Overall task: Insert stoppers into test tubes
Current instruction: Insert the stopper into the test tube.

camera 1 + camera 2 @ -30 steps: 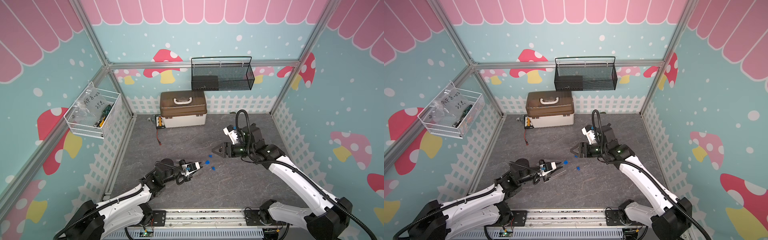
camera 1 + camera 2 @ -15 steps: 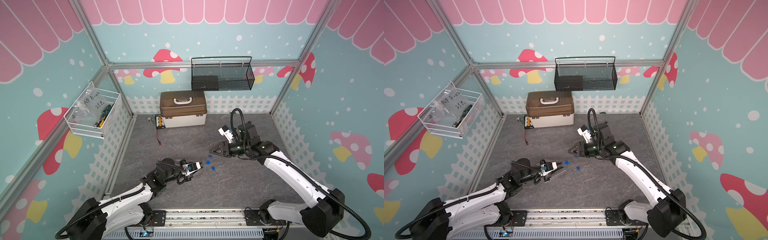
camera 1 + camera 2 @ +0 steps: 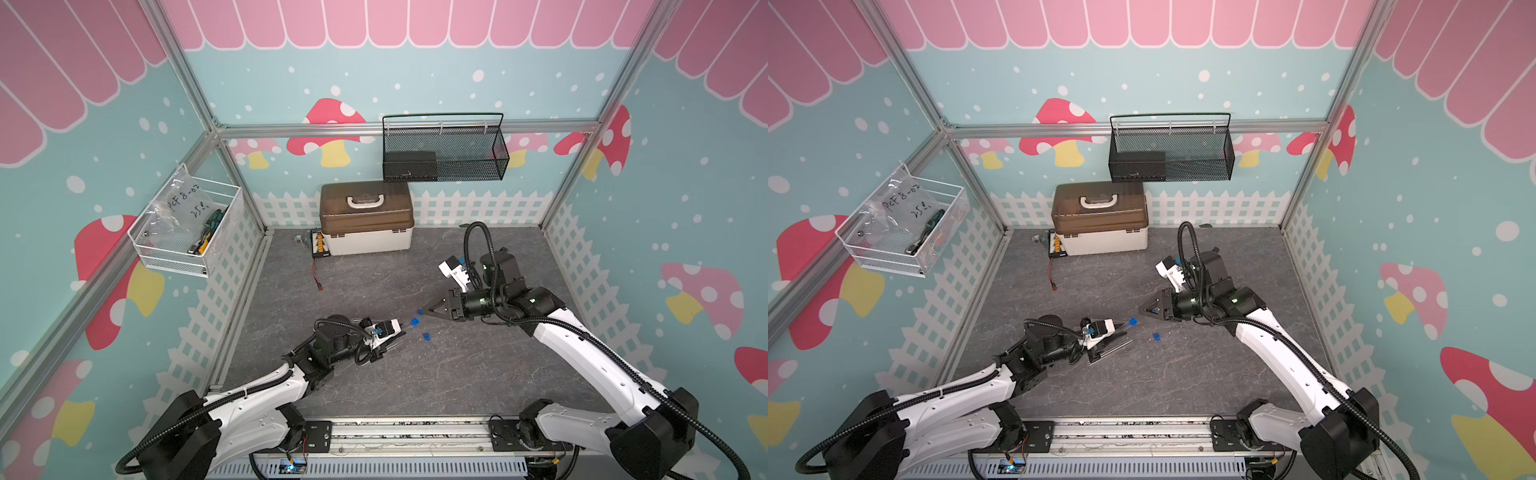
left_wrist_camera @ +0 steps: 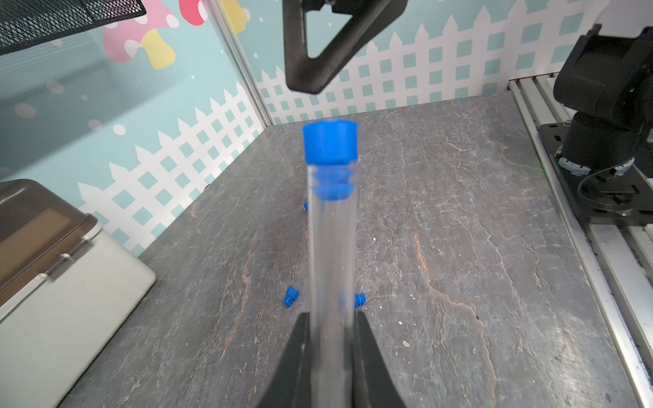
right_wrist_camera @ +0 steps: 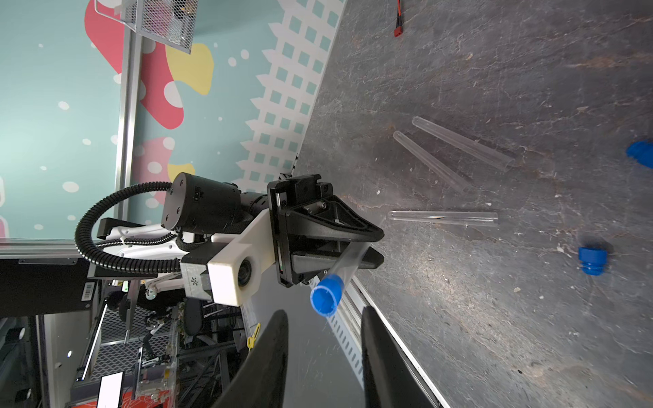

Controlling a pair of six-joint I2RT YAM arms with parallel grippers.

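1. My left hand point(image 4: 330, 319) is clenched on a clear test tube point(image 4: 330, 254), one finger on each side of its lower part. The rest of the tube sticks out past the tips, up off the bench point(image 4: 459, 247).
2. A blue stopper point(image 4: 329, 143) sits in that tube's mouth, ribbed part inside the glass, cap on the rim.
3. My right hand point(image 5: 323, 318) is released: fingers apart, nothing between them. The stoppered end of the tube hangs just ahead of its tips, not between them.
4. In the left wrist view, one right finger is just above the stopper, with a gap showing.
5. In both top views my hands point at each other near mid-bench, tips close but apart.
6. Three loose stoppers point(image 4: 290, 296) lie on the bench. Two are on either side of the held tube near my left fingertips, and the third is mostly hidden behind the glass further out.
7. In the right wrist view, three bare test tubes point(image 5: 463, 143) lie flat on the bench with nothing in their open ends. Two are close together and angled alike. The third lies apart from them, nearer my left hand.
8. At the back wall stands a toolbox point(image 3: 365, 224) with a brown lid and white handle. A black mesh basket point(image 3: 444, 149) hangs above it, and a white wire basket point(image 3: 187, 232) hangs on the left wall.
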